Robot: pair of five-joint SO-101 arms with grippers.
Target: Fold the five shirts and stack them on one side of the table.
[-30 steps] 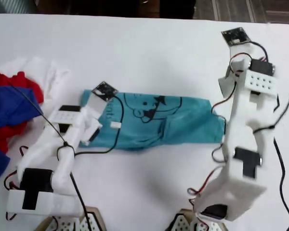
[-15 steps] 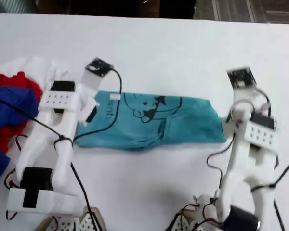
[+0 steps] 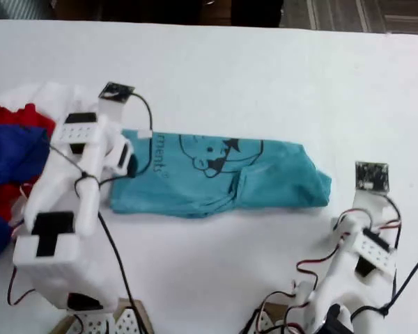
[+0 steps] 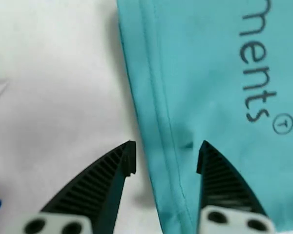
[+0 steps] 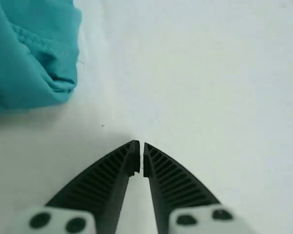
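Besides a cartoon drawing, there is a line of dark lettering (image 4: 256,73) on the teal shirt (image 3: 216,184), at the shirt's end nearest the pile of red, blue and white clothes. In the left wrist view just the last few lower-case letters of one word show, running parallel to the shirt's stitched hem. A small circled mark (image 4: 282,125) with a single letter inside closes the word.

Teal shirt (image 3: 265,184) lies folded beside shirt heap (image 3: 14,156)

teal shirt (image 3: 216,174): matt knit cloth, stitched hem | worktop (image 3: 230,69): smooth, matt | left end effector (image 4: 167,148): ribbed matt plastic
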